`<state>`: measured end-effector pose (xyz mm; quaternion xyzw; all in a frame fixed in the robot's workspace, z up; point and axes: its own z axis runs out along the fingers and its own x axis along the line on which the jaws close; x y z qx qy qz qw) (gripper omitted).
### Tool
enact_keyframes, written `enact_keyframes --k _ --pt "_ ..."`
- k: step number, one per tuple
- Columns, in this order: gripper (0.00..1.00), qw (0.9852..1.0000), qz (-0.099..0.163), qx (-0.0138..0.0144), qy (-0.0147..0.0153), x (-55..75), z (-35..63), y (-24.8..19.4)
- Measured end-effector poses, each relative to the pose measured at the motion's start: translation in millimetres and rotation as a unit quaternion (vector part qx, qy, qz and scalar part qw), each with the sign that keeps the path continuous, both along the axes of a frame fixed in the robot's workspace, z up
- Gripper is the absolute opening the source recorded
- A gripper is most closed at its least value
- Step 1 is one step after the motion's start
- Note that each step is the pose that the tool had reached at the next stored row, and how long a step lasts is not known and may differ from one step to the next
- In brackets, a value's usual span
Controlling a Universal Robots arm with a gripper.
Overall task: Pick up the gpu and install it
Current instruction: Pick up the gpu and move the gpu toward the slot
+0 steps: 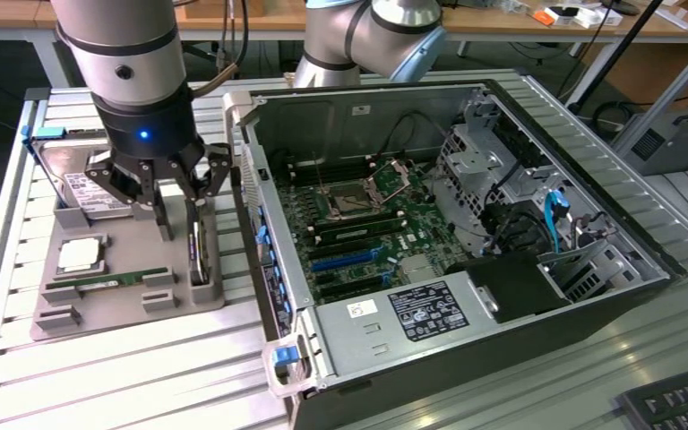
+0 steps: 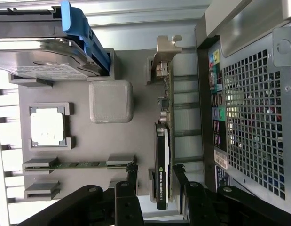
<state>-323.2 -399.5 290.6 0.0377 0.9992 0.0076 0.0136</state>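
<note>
1. The desk [image 1: 105,376], a ribbed metal top, is carrying everything. The open computer case [image 1: 536,349] is lying toward the exterior view's right, and a grey tray [image 1: 117,313] is sitting just beside it toward the exterior view's left.
2. The tray is holding loose parts in slots. The gpu [image 1: 202,255] is standing on its long edge in the slot nearest the case and is not yet lifted. The hard drive [image 1: 87,188] and the memory stick [image 1: 111,282] are lying farther from the case.
3. The card's long axis is running parallel to the case's near wall. In the wrist view it is showing edge-on, with its silver bracket at the end away from the gripper and its dark, labelled end under it.
4. The gripper [image 1: 185,224] is hanging over that dark end, so the card is lying straight below it, not off to one side.
5. The fingers [image 2: 132,176] are standing apart and gripping nothing, one on each side of the card's thin edge. Their closing line is crossing the long axis squarely. Neither finger appears to be touching the card. The card is sitting nearer the finger on the case side than the other. By my judgement, that uneven gap is the relation a clean grasp is depending on.
</note>
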Motion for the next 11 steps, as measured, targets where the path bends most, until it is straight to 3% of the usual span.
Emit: enact_keyframes --k 11 --pt "0.42 1.0000 0.000 -0.0015 0.0000 0.0 -3.4 0.0"
